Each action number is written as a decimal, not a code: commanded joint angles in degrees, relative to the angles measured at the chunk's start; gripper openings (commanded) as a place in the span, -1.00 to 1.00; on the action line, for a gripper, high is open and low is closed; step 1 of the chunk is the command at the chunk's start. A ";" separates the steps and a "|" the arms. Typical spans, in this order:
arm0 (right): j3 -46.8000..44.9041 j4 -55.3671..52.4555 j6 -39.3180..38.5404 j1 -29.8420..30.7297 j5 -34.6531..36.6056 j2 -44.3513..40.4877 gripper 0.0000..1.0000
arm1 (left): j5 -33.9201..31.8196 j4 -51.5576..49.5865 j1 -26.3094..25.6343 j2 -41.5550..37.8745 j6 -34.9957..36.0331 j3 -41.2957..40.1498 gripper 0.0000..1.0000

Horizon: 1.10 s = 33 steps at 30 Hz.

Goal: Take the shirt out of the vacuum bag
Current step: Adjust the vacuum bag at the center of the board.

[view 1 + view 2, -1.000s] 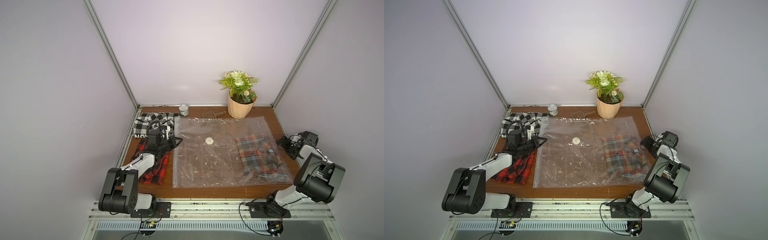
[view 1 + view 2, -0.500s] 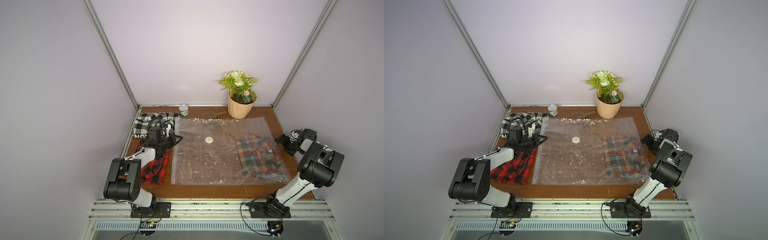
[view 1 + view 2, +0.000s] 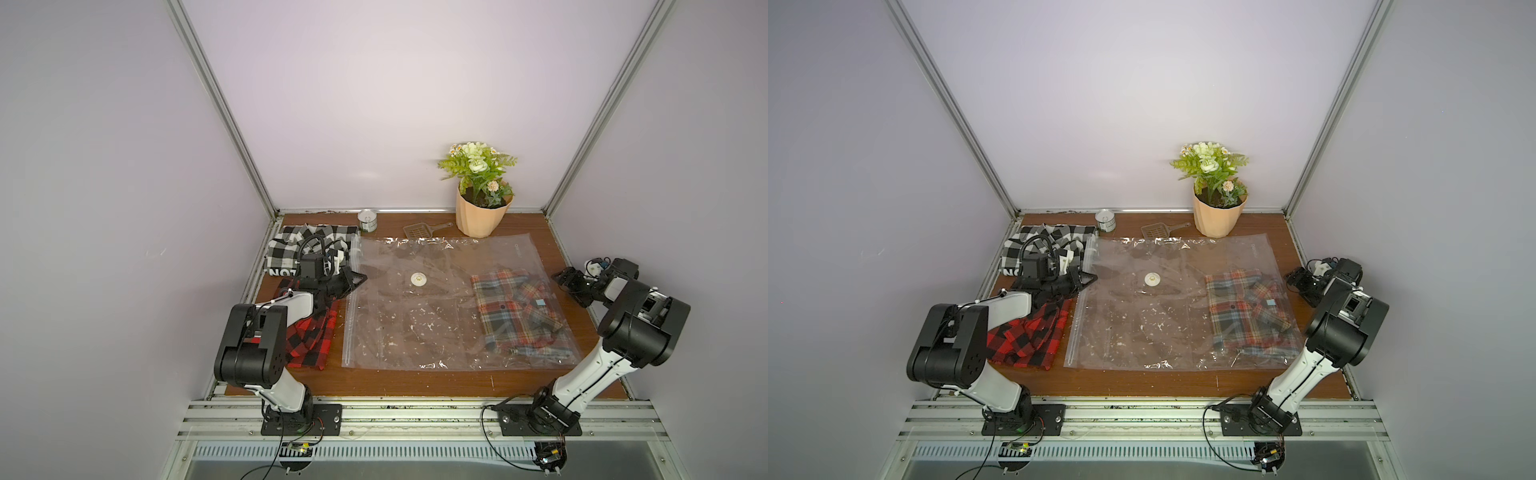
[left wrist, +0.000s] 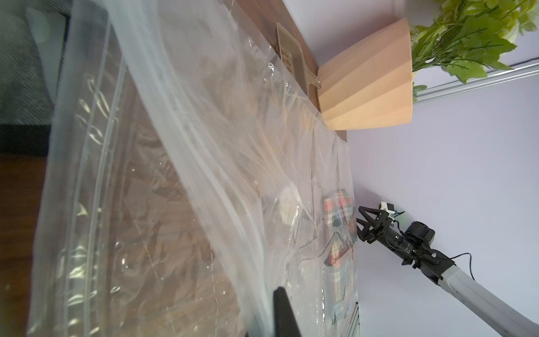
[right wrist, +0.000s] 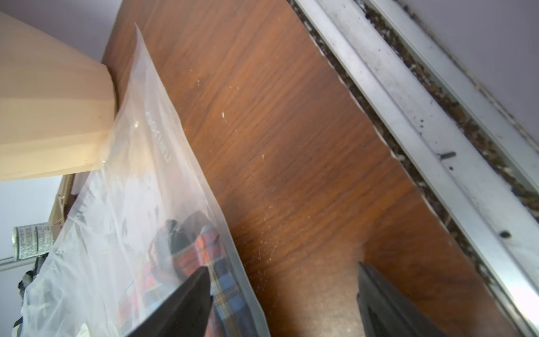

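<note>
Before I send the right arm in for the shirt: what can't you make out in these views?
Whether the zip seal is open: too fine in both top views, blurred in the left wrist view.
How much vacuum bag the shut left gripper pinches: the left wrist view's edge cuts off its fingers.
Part of the shirt: behind a finger of the open right gripper, right wrist view.
Bag lettering: blurred, right wrist view.

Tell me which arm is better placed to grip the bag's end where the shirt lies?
Right. The right hand is open at the vacuum bag edge next to the shirt. The left hand is shut on the zip edge at the opposite side, far from the shirt.
</note>
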 commanded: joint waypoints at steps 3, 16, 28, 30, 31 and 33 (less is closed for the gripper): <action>-2.29 -1.37 -0.35 3.04 -0.56 2.86 0.61 | 1.47 2.20 0.57 0.66 -0.01 1.25 -0.90; -3.40 2.37 1.57 6.04 -0.77 5.65 0.34 | 1.87 3.27 0.57 1.46 -0.37 0.45 -0.90; 0.59 2.51 2.22 6.71 -3.13 7.97 0.13 | 2.28 3.95 0.57 1.89 -0.91 0.11 -0.89; 0.54 2.83 1.91 7.02 -3.52 8.26 0.12 | 2.37 3.99 0.57 1.88 -1.01 0.17 -0.89; 0.50 2.82 1.72 7.16 -3.70 8.47 0.11 | 2.27 3.96 0.57 1.78 -1.01 0.18 -0.89; 0.15 3.28 1.59 7.65 -4.49 8.74 0.06 | 2.28 3.91 0.51 1.88 -0.94 0.10 -0.89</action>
